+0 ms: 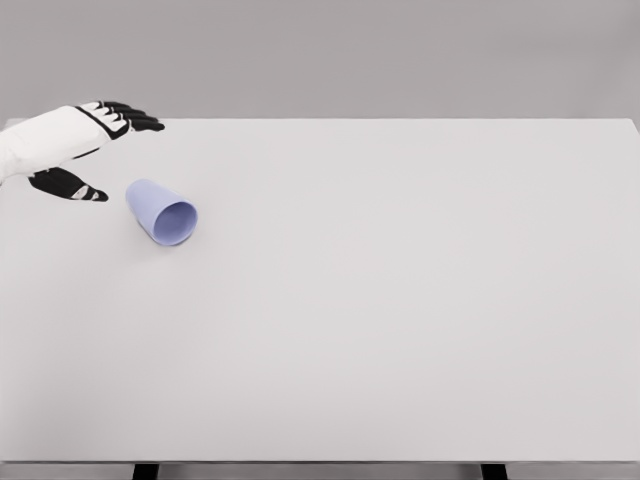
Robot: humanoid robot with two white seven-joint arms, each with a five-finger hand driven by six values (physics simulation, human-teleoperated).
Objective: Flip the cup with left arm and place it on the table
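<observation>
A pale blue cup [161, 211] lies on its side on the white table [400, 300], at the far left, its open mouth facing the lower right. My left hand [100, 150] hovers just up and left of it, a small gap away. Its black fingers [130, 118] are stretched out and the thumb [70, 186] is spread below, with nothing held. The right arm does not show.
The table's far edge [400, 119] runs behind the hand and its near edge [320, 462] along the bottom, with dark legs below. A plain grey wall stands behind.
</observation>
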